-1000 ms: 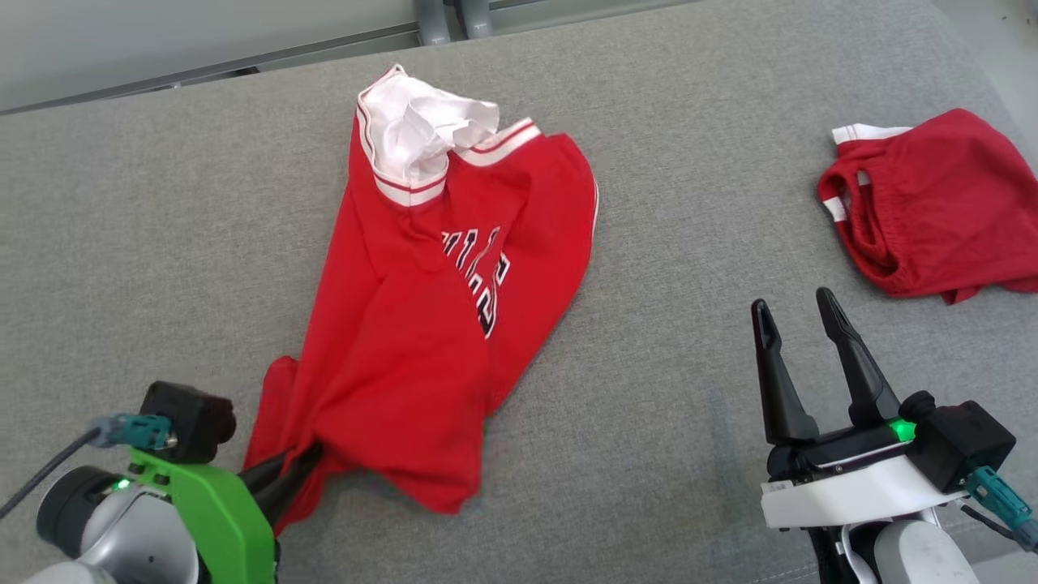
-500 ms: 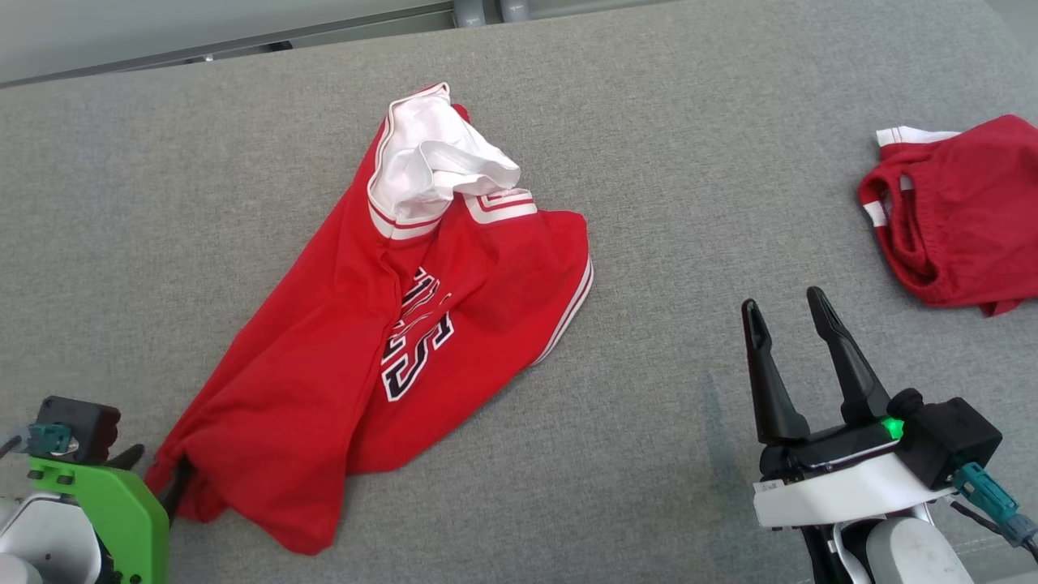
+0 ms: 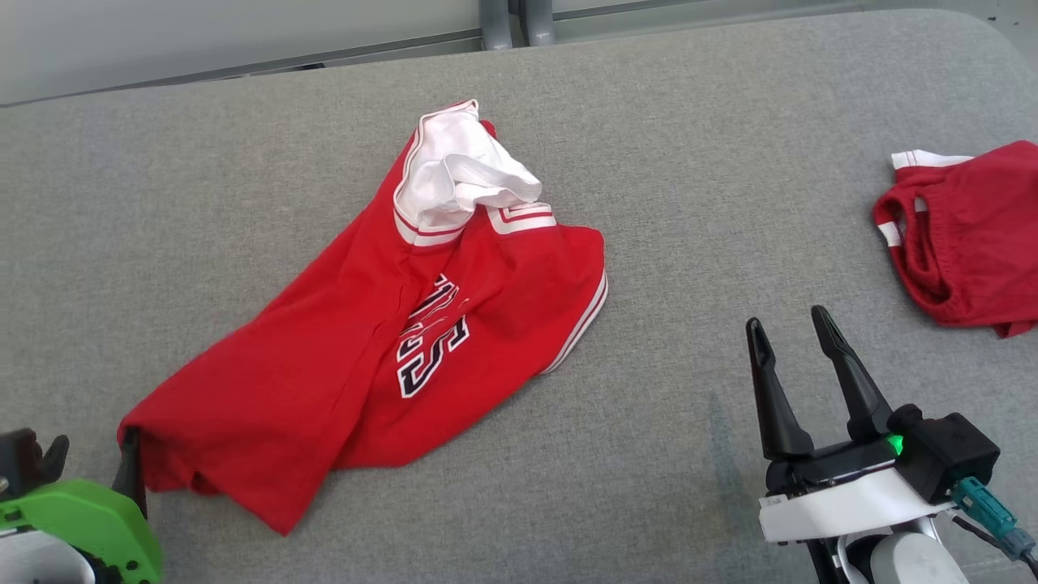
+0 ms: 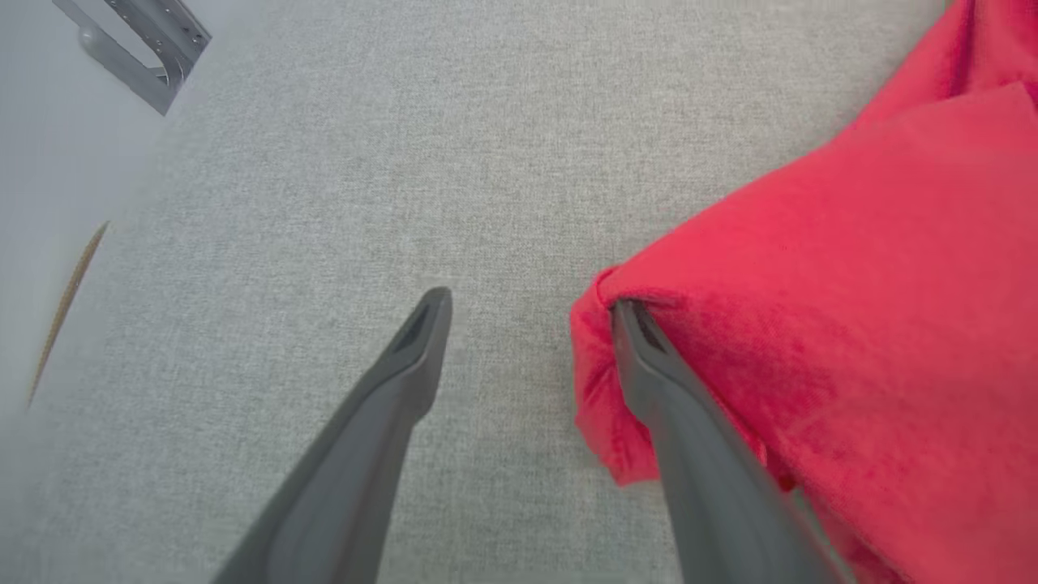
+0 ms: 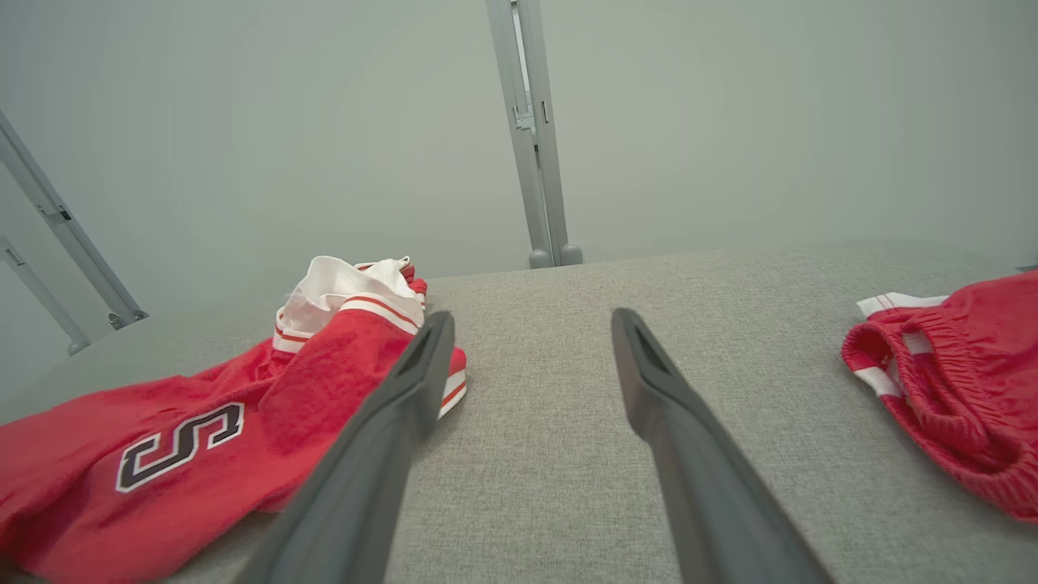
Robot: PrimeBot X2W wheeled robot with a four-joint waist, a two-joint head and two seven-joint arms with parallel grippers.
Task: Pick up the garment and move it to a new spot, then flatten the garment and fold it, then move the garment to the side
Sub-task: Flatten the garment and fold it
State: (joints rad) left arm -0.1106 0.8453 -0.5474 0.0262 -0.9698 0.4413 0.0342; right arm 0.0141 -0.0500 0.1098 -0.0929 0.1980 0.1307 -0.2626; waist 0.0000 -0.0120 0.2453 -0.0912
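Observation:
The garment (image 3: 389, 341) is a red jersey with white trim and dark lettering, lying rumpled on the grey padded table (image 3: 730, 203). Its near corner reaches my left gripper (image 3: 93, 450) at the lower left. In the left wrist view that gripper (image 4: 527, 308) is open, its right finger resting against the bunched red corner (image 4: 851, 308), with nothing between the fingers. My right gripper (image 3: 787, 320) hovers open over bare table right of the jersey. In the right wrist view it (image 5: 533, 318) is open, with the jersey (image 5: 162, 454) at its left.
A second red piece with white bands (image 3: 965, 235) lies crumpled at the table's right edge, also in the right wrist view (image 5: 957, 373). Metal posts (image 3: 511, 12) stand beyond the far edge. Bare grey table lies between the two red pieces.
My left gripper dragged the jersey's corner toward the lower left, stretching it out, then opened and let go. The head camera shifted. My right gripper stayed open.

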